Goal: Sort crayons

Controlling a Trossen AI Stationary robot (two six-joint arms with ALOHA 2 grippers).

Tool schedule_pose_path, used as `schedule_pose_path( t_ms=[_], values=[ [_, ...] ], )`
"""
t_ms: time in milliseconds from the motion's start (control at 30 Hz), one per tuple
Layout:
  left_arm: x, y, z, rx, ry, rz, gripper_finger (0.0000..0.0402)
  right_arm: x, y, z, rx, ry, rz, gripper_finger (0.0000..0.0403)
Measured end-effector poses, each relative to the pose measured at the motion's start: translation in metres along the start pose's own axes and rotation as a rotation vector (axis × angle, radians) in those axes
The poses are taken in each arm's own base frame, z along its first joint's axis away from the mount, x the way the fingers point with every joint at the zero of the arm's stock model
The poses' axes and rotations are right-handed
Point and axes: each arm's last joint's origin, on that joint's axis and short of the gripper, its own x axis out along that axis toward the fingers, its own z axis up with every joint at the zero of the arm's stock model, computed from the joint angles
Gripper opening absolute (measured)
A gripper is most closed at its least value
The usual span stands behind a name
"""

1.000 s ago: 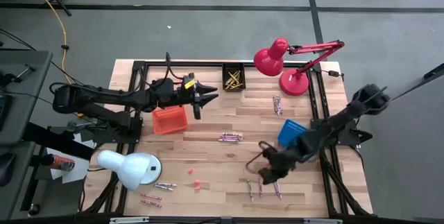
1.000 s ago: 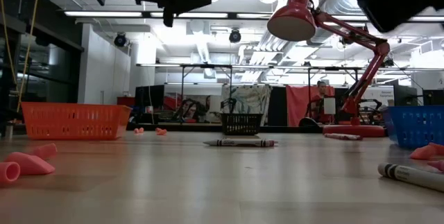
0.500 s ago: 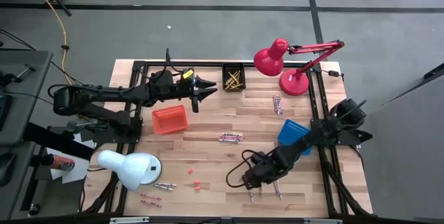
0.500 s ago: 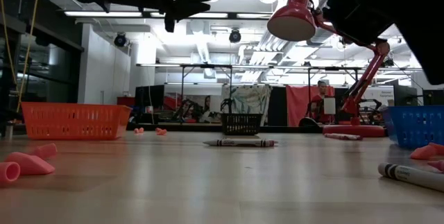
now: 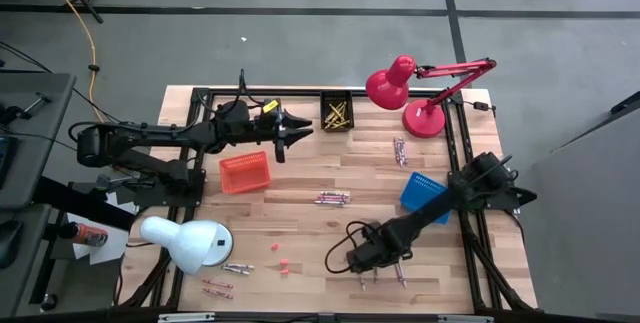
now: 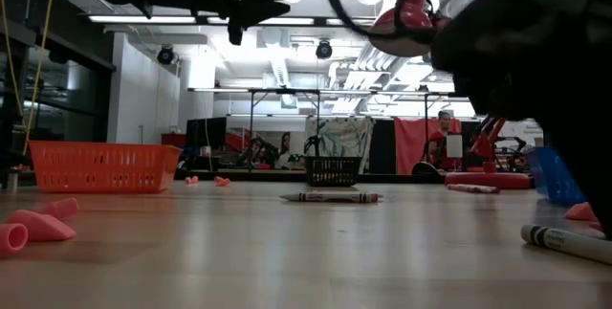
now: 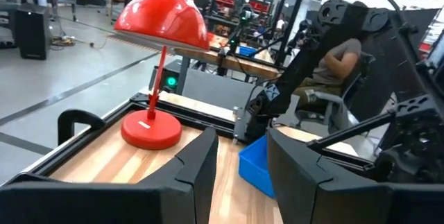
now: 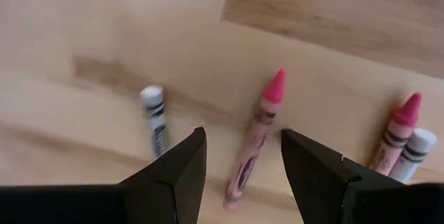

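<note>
right gripper (image 8: 239, 158) low over the counter (image 5: 300, 223) near its front edge, jaws open astride a pink crayon (image 8: 253, 141) lying flat; grey crayon (image 8: 155, 118) just beside. left gripper (image 5: 300, 130) raised between orange basket (image 5: 245, 172) and black bin (image 5: 336, 113), jaws parted, empty.

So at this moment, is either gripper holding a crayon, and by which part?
Nothing is held. The right gripper is open, poised over a pink crayon on the table without gripping it. The left gripper is open and empty, raised near the orange basket.
</note>
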Motion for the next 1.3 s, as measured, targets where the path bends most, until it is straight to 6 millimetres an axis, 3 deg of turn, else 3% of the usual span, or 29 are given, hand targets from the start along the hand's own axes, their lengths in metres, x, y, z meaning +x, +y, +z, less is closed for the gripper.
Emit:
schedule_pose_path(
  t_ms=[233, 500, 700, 833, 1000, 1133, 1300],
  values=[
    [0.0, 0.0, 0.0, 0.0, -0.001, -0.001, 0.0111, 0.015, -0.002, 0.003, 0.045, -0.009, -0.064, 0.0163],
    [-0.003, 0.008, 0.005, 0.003, -0.023, 0.029, 0.0111, 0.015, -0.01, 0.005, -0.068, -0.032, -0.147, 0.0017],
    [-0.007, 0.015, 0.011, -0.003, -0.043, 0.058, 0.0111, 0.006, -0.01, 0.004, -0.212, -0.025, -0.114, 0.0008],
    [-0.012, 0.016, 0.017, 0.001, -0.069, 0.064, 0.0111, -0.022, -0.021, 0.006, -0.349, -0.124, -0.135, 0.0004],
    [-0.017, 0.017, 0.023, 0.007, -0.099, 0.07, 0.0111, -0.088, -0.035, 0.013, -0.557, -0.312, -0.077, 0.0002],
    [-0.019, 0.016, 0.025, 0.008, -0.111, 0.071, 0.0111, -0.14, -0.052, 0.028, -0.606, -0.498, 0.007, 0.0002],
    [-0.019, 0.013, 0.026, -0.059, -0.12, 0.056, 0.0111, -0.169, -0.081, 0.046, -0.662, -0.631, 0.125, 0.0001]
  ],
)
